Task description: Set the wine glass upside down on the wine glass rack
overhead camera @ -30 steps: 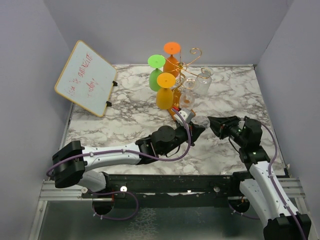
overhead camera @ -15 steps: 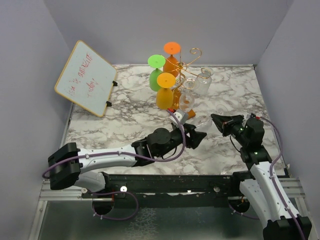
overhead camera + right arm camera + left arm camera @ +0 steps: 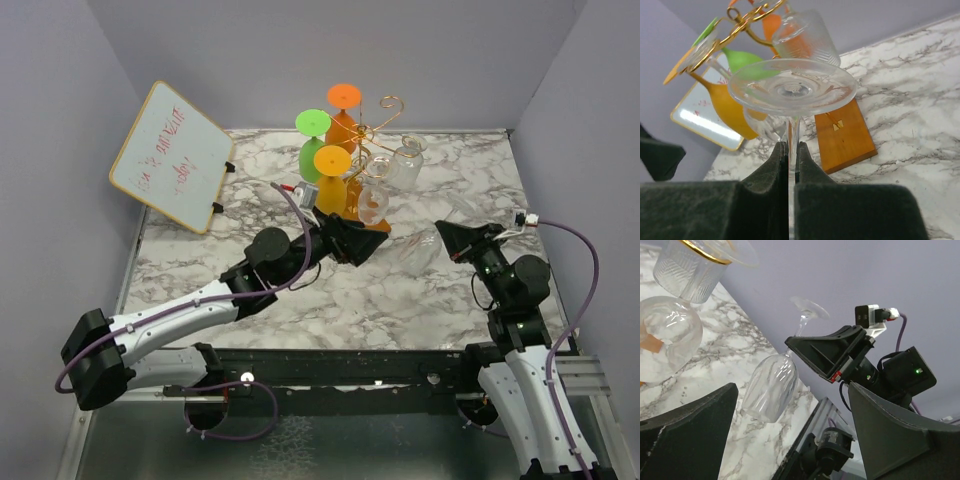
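The clear wine glass (image 3: 792, 87) hangs upside down, foot up and bowl (image 3: 771, 390) down, above the marble. My right gripper (image 3: 789, 147) is shut on its thin stem. From above, the glass (image 3: 424, 246) shows faintly just left of the right gripper (image 3: 453, 238). My left gripper (image 3: 790, 440) is open and holds nothing, its fingers (image 3: 687, 432) wide on either side of the bowl and apart from it. It sits in front of the wine glass rack, whose gold wire arms (image 3: 375, 128) rise from a wooden base (image 3: 845, 135).
Green (image 3: 311, 150), orange (image 3: 343, 112) and yellow (image 3: 330, 185) glasses and some clear ones (image 3: 405, 160) hang on the rack. A white board with red writing (image 3: 172, 155) leans at the back left. Grey walls close in the marble table (image 3: 200, 260).
The right gripper shut on the glass stem. The left gripper then let go, opened wide and drew back left toward the rack. The right arm carries the glass alone.
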